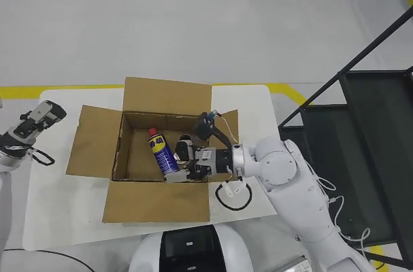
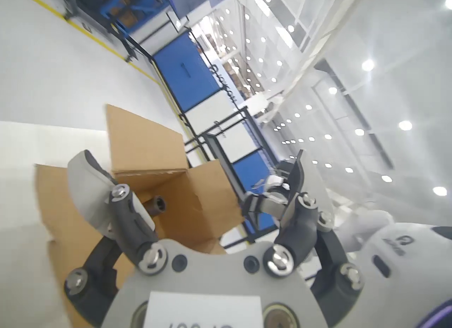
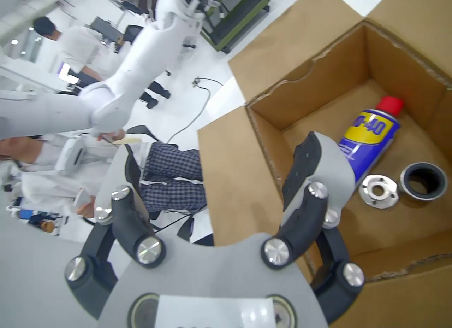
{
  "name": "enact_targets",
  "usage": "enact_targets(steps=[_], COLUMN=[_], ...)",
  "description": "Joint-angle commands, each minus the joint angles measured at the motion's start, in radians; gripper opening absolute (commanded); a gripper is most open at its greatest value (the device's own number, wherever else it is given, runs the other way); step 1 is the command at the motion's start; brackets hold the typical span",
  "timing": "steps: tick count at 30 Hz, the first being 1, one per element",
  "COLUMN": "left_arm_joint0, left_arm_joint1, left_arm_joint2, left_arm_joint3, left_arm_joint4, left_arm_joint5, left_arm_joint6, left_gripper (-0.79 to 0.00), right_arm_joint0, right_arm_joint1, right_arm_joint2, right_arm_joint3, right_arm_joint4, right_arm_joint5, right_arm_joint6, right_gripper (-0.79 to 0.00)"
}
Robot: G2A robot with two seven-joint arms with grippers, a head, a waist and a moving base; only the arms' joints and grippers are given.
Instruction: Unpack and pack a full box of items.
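Observation:
An open cardboard box (image 1: 155, 200) stands in the middle of the white table (image 1: 56, 211). A blue and yellow spray can (image 1: 162, 154) with a red cap lies on its floor. In the right wrist view the can (image 3: 370, 138) has a round metal flange (image 3: 378, 191) and a short black tube (image 3: 422, 180) beside it. My right gripper (image 1: 187, 162) hangs open over the box's right half, just above these parts, holding nothing (image 3: 219, 163). My left gripper (image 1: 48, 113) is held up off the table's far left edge, open and empty (image 2: 192, 181), facing the box (image 2: 141, 145).
A black metal rack (image 1: 369, 136) stands to the right of the table. A loop of black cable (image 1: 233, 197) hangs from my right wrist by the box's front right corner. The box flaps spread out on all sides. Yellow floor tape (image 1: 288, 88) runs behind the table.

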Motion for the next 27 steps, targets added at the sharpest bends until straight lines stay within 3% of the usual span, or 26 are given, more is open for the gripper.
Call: enact_targets(steps=[1, 6, 12, 17, 21, 27], left_arm_joint0=[-0.008, -0.069, -0.174, -0.243, -0.25, -0.186], left_arm_joint1=[0.004, 0.007, -0.004, -0.016, -0.004, 0.034], left_arm_joint2=[0.001, 0.058, 0.167, 0.25, 0.266, 0.239], left_arm_joint3=[0.023, 0.129, 0.286, 0.368, 0.336, 0.156], left_arm_joint4=[0.14, 0.285, 0.38, 0.133, -0.03, -0.267], left_arm_joint5=[-0.038, -0.094, -0.11, -0.098, -0.027, 0.1], left_arm_joint6=[0.014, -0.03, -0.036, -0.203, -0.273, -0.401], left_gripper=[0.0, 0.0, 0.0, 0.0, 0.0, 0.0], right_arm_joint0=[-0.04, -0.154, -0.251, -0.3, -0.327, -0.309], right_arm_joint1=[0.012, 0.036, 0.05, 0.056, 0.059, 0.06], right_arm_joint2=[0.071, 0.258, 0.385, 0.43, 0.419, 0.355], right_arm_joint3=[-0.029, -0.062, -0.068, -0.047, -0.046, -0.003], right_arm_joint4=[0.077, 0.145, 0.144, 0.067, -0.001, 0.002], right_arm_joint5=[0.013, 0.044, 0.074, 0.135, 0.194, 0.197], right_arm_joint6=[0.029, -0.017, -0.119, -0.215, -0.266, -0.281], right_gripper=[0.0, 0.0, 0.0, 0.0, 0.0, 0.0])
